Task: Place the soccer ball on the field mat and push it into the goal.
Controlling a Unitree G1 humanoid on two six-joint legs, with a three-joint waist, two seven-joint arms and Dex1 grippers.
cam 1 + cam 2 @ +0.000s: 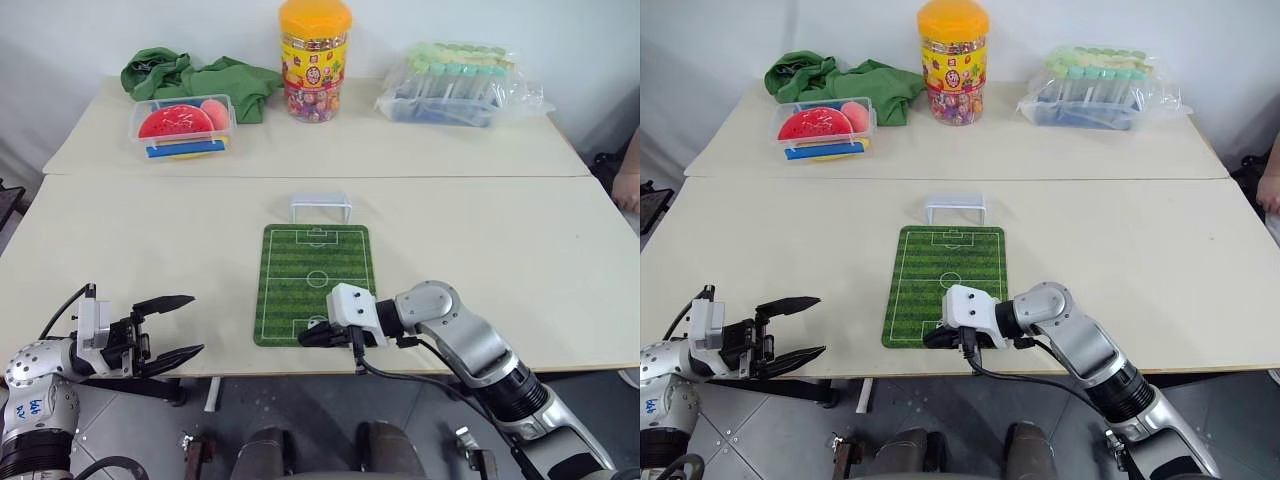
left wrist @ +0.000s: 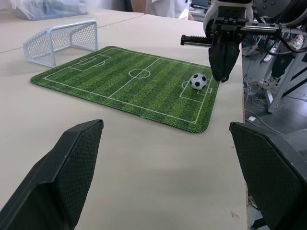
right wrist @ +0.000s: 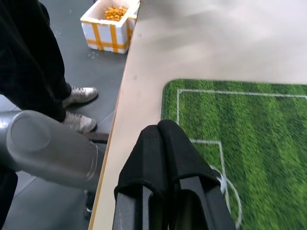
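The soccer ball [image 2: 198, 81] is tiny, white with black patches, and rests on the field mat [image 1: 315, 265] in the penalty box at the end nearest me. My right gripper [image 1: 308, 338] hovers at that near edge of the mat, close beside the ball with a small gap, and it is shut with nothing between its black fingers [image 3: 160, 143]. The white goal [image 1: 320, 207] stands just past the mat's far end. Off to the left, by the table's front edge, my left gripper [image 1: 196, 324] is open and empty, pointing toward the mat.
At the back are a clear box with red and blue things [image 1: 183, 125], a green cloth [image 1: 200, 75], an orange-lidded candy jar [image 1: 315, 60] and a bag of tubes [image 1: 460, 85]. A person's arm [image 1: 628, 185] shows at the right edge. A seam [image 1: 300, 176] joins two tables.
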